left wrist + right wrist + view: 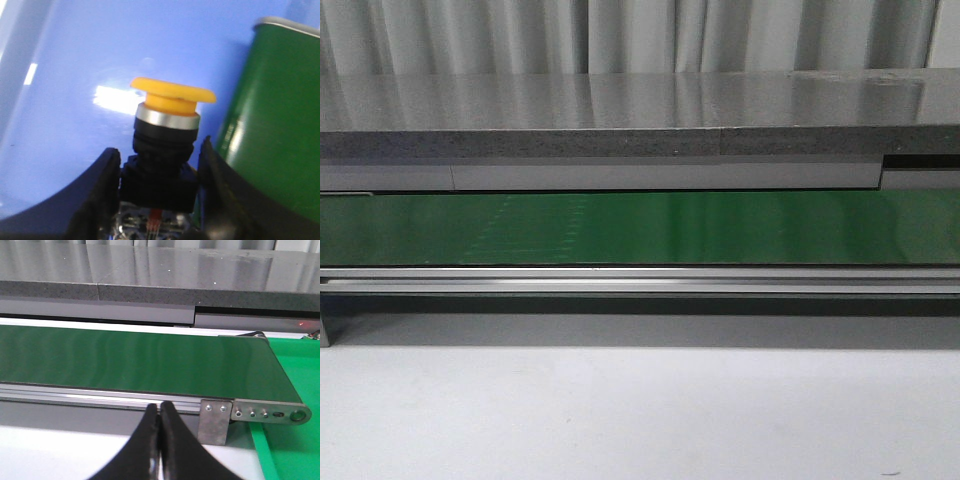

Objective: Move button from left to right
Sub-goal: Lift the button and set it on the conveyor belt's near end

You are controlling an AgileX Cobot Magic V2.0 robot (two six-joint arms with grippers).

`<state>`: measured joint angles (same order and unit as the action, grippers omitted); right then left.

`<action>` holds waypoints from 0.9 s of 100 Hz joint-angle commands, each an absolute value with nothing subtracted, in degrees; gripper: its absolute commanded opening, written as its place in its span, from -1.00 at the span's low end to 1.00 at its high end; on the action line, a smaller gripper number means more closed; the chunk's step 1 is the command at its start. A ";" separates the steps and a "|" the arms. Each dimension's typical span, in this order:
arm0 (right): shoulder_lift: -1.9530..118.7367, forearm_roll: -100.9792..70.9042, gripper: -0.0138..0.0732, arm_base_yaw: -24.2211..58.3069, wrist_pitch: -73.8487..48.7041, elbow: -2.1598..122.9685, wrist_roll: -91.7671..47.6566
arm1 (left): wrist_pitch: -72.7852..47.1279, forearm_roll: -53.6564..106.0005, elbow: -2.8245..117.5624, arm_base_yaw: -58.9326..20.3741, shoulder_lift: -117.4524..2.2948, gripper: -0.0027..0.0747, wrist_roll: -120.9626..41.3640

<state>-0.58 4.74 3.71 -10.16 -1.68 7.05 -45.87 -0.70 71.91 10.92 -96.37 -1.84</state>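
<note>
Left gripper [159, 200] clamps the button [167, 135] by its black body; orange-yellow cap stands clear above the fingers [100, 190]. Behind it lies a blue surface [75, 75], with a green belt [270, 130] end beside. Right gripper [159, 440] is closed and empty, near the belt's frame [100, 397]. Front view shows no arm.

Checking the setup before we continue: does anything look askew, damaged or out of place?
Nothing stands out. The left claw grips the button squarely by its black body, cap intact. The green conveyor belt looks flat and undamaged.
</note>
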 commanded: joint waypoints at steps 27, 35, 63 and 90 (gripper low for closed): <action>-1.47 4.88 -0.84 3.83 -5.41 -1.69 7.13 | -45.52 1.05 73.68 0.98 -94.25 -0.92 -3.76; -1.47 4.88 -0.84 3.83 -5.41 -1.69 7.13 | -45.52 1.52 73.68 0.19 -95.26 -0.92 -3.76; -1.47 4.88 -0.84 3.83 -5.41 -1.69 7.13 | -45.41 3.60 73.68 0.00 -97.27 -0.47 -3.76; -1.47 4.88 -0.84 3.83 -5.41 -1.69 7.13 | -44.44 3.60 73.68 0.00 -96.92 0.54 -3.76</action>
